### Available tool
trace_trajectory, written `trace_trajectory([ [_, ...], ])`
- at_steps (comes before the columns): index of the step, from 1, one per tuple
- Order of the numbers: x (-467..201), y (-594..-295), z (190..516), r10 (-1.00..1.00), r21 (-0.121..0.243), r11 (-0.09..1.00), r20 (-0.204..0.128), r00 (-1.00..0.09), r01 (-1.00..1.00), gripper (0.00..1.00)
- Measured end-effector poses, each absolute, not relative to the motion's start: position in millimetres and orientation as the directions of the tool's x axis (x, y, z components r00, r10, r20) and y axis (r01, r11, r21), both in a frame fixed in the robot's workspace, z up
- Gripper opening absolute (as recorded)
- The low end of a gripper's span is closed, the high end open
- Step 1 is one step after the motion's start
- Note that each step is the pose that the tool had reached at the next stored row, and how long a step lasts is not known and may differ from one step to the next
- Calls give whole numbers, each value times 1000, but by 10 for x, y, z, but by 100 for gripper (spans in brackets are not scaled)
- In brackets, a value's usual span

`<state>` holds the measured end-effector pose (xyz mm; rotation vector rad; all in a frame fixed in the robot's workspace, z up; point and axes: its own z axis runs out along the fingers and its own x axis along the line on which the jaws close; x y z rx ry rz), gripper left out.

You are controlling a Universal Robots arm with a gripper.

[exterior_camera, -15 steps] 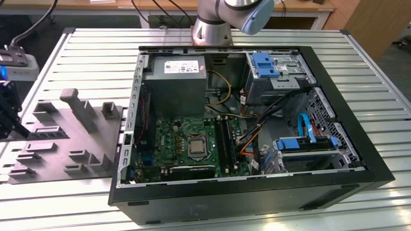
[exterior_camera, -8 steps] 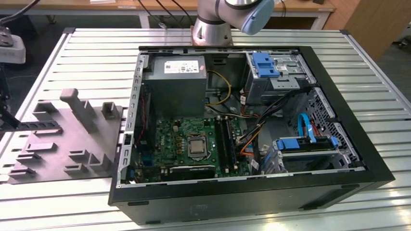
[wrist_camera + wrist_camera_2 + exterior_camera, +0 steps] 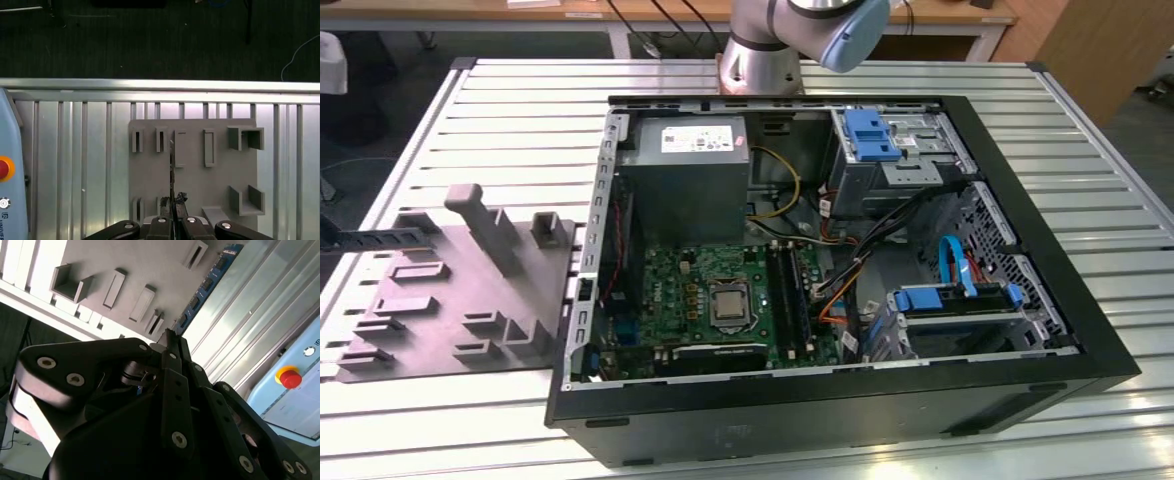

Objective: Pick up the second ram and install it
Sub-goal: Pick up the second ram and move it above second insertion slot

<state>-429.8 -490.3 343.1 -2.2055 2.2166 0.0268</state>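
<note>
An open computer case [image 3: 854, 405] takes up the middle and the exterior view's right of the ribbed metal tabletop [image 3: 520, 110]. Inside it, the green motherboard [image 3: 707, 290] lies in the lower middle of the frame, with the grey power supply [image 3: 683, 165] above it. A grey fixture plate [image 3: 447, 310] with raised holders lies at the exterior view's left, just beside the case. In the second wrist view a red stop button [image 3: 290, 376] sits on a pale blue box [image 3: 280, 400], well apart from the plate.

The black pincer [image 3: 170, 339] is drawn together, clamped on the near end of the second ram [image 3: 206, 284]. The stick reaches away from the fingertips, over the fixture plate. It is a thin, narrow blue board with a row of small dark chips. In the first wrist view it shows edge-on as a thin dark line among the plate's holders.
</note>
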Motion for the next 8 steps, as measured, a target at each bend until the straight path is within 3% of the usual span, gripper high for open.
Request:
trace_trajectory([
  [8,-4298,-4868,3702,-1000,-5,5,-23,-5,-1000,14],
])
